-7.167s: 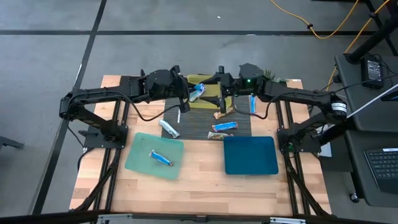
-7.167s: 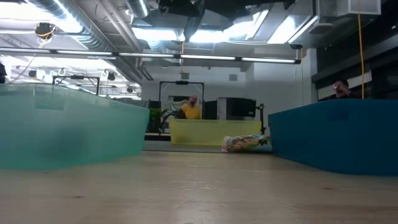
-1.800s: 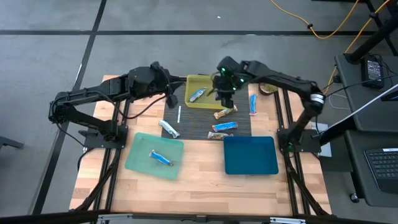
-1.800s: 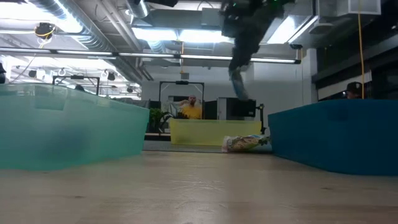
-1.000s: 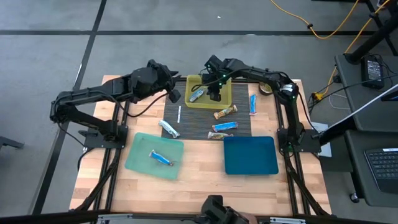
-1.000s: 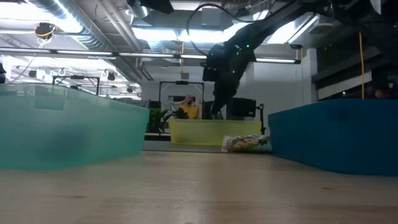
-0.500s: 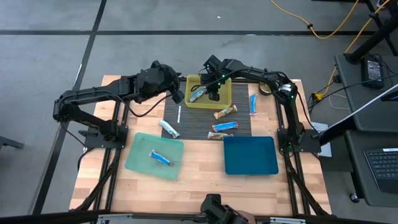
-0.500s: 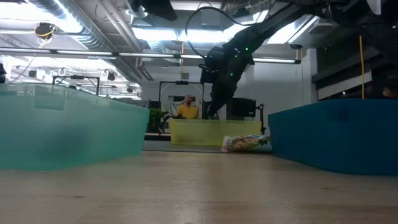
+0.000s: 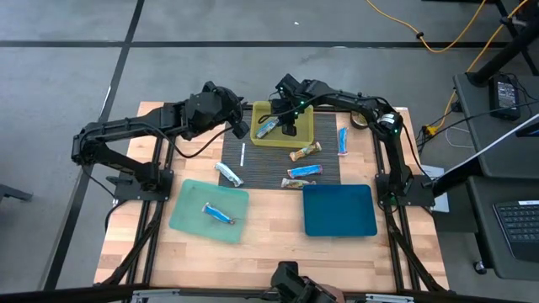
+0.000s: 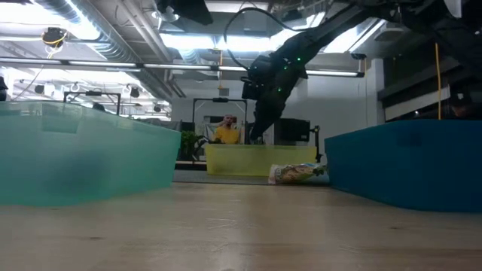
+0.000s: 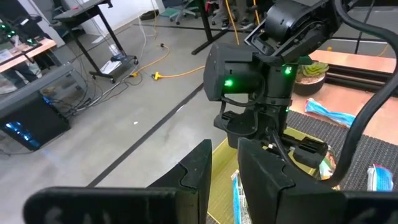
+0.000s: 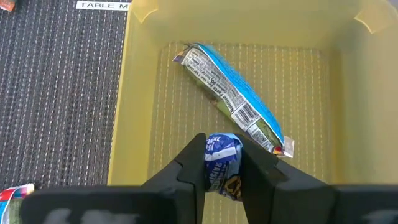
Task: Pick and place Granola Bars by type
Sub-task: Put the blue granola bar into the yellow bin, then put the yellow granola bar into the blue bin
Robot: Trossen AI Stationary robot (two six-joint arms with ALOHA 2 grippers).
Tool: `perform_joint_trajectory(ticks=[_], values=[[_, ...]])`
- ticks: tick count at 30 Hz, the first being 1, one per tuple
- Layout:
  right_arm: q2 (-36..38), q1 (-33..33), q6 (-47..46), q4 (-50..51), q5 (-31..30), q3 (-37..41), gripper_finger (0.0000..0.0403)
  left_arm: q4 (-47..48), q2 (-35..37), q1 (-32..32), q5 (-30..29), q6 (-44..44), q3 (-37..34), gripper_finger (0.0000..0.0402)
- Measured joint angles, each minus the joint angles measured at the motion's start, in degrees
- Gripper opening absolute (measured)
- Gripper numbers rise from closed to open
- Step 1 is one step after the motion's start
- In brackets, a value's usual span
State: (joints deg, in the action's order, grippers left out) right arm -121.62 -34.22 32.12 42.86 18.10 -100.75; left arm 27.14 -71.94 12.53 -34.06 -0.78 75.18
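Right gripper sits over the yellow tray at the back of the bench, fingers clamped on a blue wrapped bar, held end-up just above the tray floor. Second blue bar lies flat in the same tray, diagonal, barcode side showing, just beyond the held one. From above the right gripper is near the tray's middle, that loose bar beside it.

Left gripper hovers just off the tray's left edge, over the dark mat. Wrist view shows its fingers nearly together with nothing between them, pointed at the right arm's wrist with its green LEDs.

Other bars on the bench:
- tan/orange bar on the mat, just in front of the tray
- blue bar on the mat, nearer the front
- orange-brown bar just in front of that, near the dark blue tray
- blue bar on the wood, right of the yellow tray
- silvery bar at the mat's left edge
- blue bar lying in the pale green tray

Thin white stick lies on the left part of the mat. Dark blue tray holds nothing visible.

Low view: right arm comes down behind the yellow tray, one wrapped bar on the bench beside it; a person in a yellow top far back in the room.
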Motion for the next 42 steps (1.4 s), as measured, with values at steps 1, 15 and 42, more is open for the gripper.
perform_joint_trajectory(ticks=[1,15,42], values=[[0.0,0.0,-0.2,-0.23,0.0,0.0,0.0078,0.0,0.0,0.02,0.0,0.0,0.0,0.0072],[0.04,0.0,-0.42,-1.45,-0.3,0.02,0.0179,-0.15,0.0,0.0,0.17,-0.02,0.0,0.0073],[16.71,-3.66,-2.45,11.23,17.0,0.05,0.0208,24.26,0.0,0.07,13.71,2.05,0.09,0.0073]])
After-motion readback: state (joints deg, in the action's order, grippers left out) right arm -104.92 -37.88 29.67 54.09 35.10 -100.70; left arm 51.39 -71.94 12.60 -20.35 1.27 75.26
